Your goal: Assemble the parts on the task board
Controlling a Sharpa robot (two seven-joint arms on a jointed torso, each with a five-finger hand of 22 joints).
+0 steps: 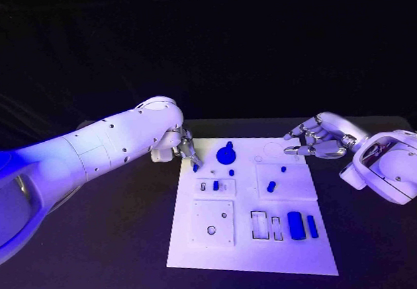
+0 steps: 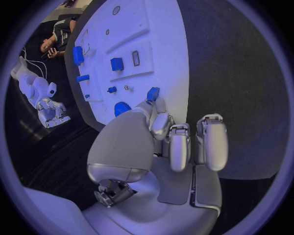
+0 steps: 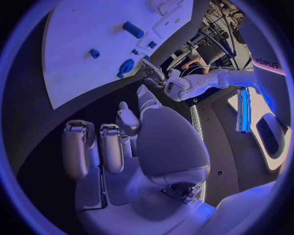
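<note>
The white task board [image 1: 251, 249] lies in the middle of the black table [image 1: 101, 261]. The left hand [image 1: 175, 146] is at the far left corner of the board. Its fingers point down, and a small blue part [image 1: 196, 166] sits right at the fingertips by the board's left edge. In the left wrist view the same small blue part [image 2: 152, 93] shows just past the tip of one finger [image 2: 160, 125], but I cannot tell if the hand pinches it or only touches it (the fingers are close together there). The right hand [image 1: 317, 141] floats near the far right corner of the board, with its fingers curled a little and apart, and nothing in it. In the right wrist view its fingers [image 3: 112, 147] hang over the dark table next to the board's edge. On the board, a round blue part [image 1: 226, 154] with a little knob sits near the far edge, just beside the left hand. A short blue part [image 1: 271, 187] lies in the middle of the board, toward the right. Near the front right there is a thick blue block [image 1: 296, 225] and a thin blue bar [image 1: 312, 226] side by side. Left of them are two narrow slots [image 1: 260, 225] in the board. A raised square plate [image 1: 215, 223] with small holes takes up the front left of the board.
</note>
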